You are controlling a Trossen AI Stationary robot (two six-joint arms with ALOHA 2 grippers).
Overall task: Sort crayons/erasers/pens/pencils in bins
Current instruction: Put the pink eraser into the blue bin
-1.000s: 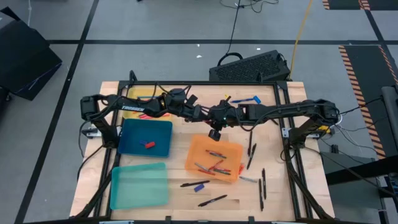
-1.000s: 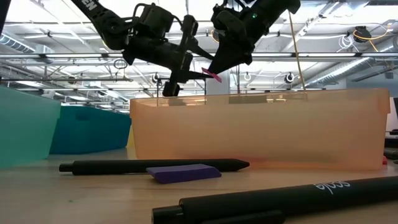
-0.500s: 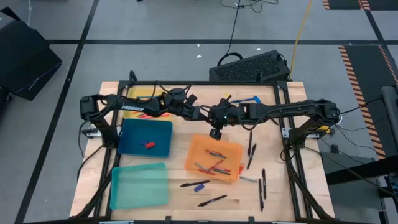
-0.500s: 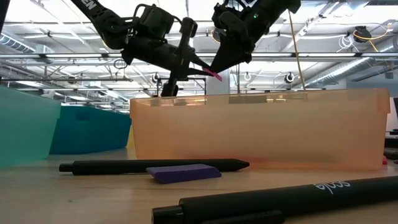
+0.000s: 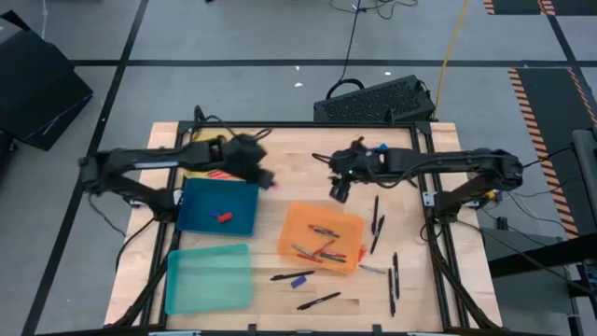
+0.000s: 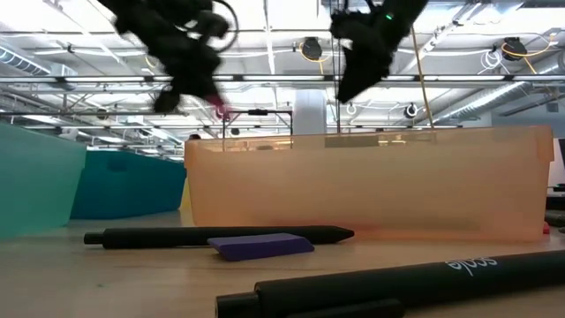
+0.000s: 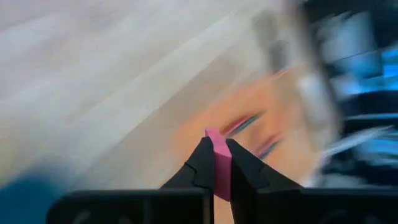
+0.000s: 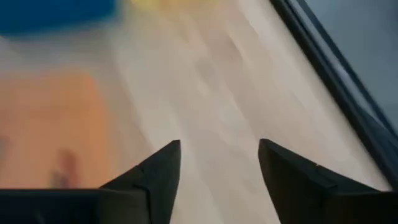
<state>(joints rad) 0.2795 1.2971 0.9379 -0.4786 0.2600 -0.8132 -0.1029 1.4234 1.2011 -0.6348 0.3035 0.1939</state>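
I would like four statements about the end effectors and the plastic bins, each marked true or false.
1. The left end effector is shut on a small pink eraser block. True.
2. The right end effector holds a black pen. False: its fingers are open and hold nothing.
3. The shallow teal plastic bin contains several pens. False: nothing shows inside it; the sticks lie in the shallow orange plastic bin.
4. The shallow dark blue plastic bin holds a small red block. True.
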